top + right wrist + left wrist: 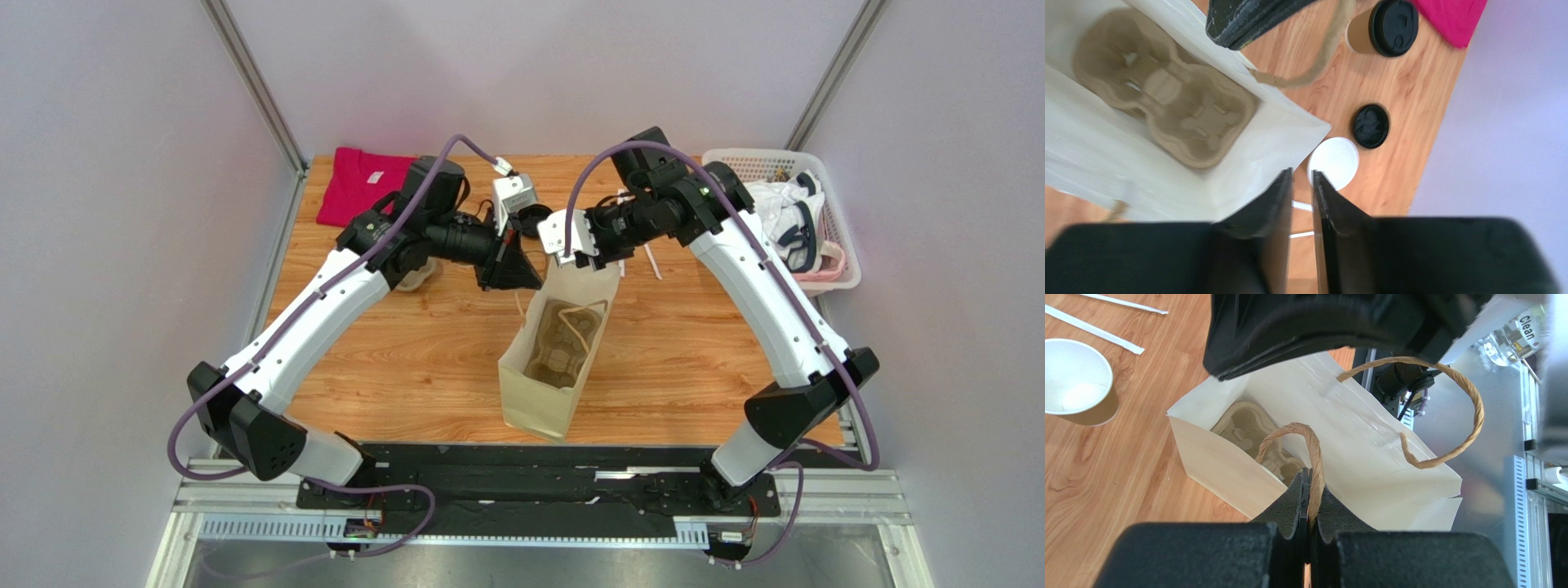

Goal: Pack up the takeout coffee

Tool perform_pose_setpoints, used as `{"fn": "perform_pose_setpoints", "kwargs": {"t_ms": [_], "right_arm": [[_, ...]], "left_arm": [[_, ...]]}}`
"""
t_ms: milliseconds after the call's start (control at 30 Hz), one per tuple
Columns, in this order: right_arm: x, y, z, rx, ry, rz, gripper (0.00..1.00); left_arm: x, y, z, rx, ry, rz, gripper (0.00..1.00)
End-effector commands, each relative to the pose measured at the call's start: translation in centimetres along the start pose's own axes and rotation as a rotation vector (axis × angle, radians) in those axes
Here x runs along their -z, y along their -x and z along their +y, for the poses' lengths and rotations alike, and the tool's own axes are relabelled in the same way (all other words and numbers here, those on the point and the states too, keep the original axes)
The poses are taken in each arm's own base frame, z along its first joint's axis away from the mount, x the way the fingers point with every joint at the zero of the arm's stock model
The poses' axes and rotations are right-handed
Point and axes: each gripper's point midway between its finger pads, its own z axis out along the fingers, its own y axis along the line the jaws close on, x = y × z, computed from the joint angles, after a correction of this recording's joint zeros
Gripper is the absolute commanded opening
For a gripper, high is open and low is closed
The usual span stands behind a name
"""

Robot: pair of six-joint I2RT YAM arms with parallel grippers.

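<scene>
Left end effector (1310,489) is clamped shut on the near twine handle (1293,430) of the white paper bag (1217,471), which stands open near the middle of the surface (1407,92) with a moulded cup carrier (1161,104) flat on its bottom. Right end effector (1301,175) hangs at the bag's rim with the jaws a narrow gap apart and nothing between them. The takeout coffee (1385,27), tan cup with black lid on, stands upright outside the bag toward the far left corner of the surface, just beside the pink cloth (1450,18). Not packed yet. Distractors between it and the bag: a loose black lid (1370,125) and an open cup (1333,160) showing a white inside, the latter close to the bag's corner. Step in hand reads as holding the bag mouth open so the coffee can go in. To do it well: the left should hold the handle taut and slightly outward without lifting the bag off the surface, so the mouth is wide and the carrier sits level. The right needs wider jaws, should pass over the open cup and loose lid, grip the coffee on the paper wall below the lid, carry it upright, and lower it straight into a carrier well. Risks as I judge them: squeezing the lid off, snagging the far handle, tipping the light bag.
</scene>
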Motion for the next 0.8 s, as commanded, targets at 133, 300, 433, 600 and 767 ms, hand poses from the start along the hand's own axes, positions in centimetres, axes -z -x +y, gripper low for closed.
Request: {"fn": "perform_pose_setpoints", "kwargs": {"t_ms": [133,300,433,600,767], "right_arm": [[2.5,-0.1,1.2,-0.318,-0.076,0.072,0.50],[0.8,-1.4,0.9,-0.473,-0.033,0.096,0.76],[-0.4,-2.2,0.8,-0.554,-0.009,0.090,0.58],[-1.6,-2.6,2.0,-0.651,0.042,0.098,0.11],[-0.5,-1.3,2.1,-0.807,0.008,0.076,0.00]], "left_arm": [[2.1,0.5,-0.5,-0.073,0.069,-0.045,0.05],[3.0,1.1,0.0,-0.113,0.133,-0.088,0.10],[3.6,0.9,-0.3,-0.151,0.158,-0.122,0.16],[5.5,1.5,0.7,-0.123,0.263,-0.160,0.31],[10.9,4.5,-0.6,-0.252,0.433,-0.309,0.67]]}}
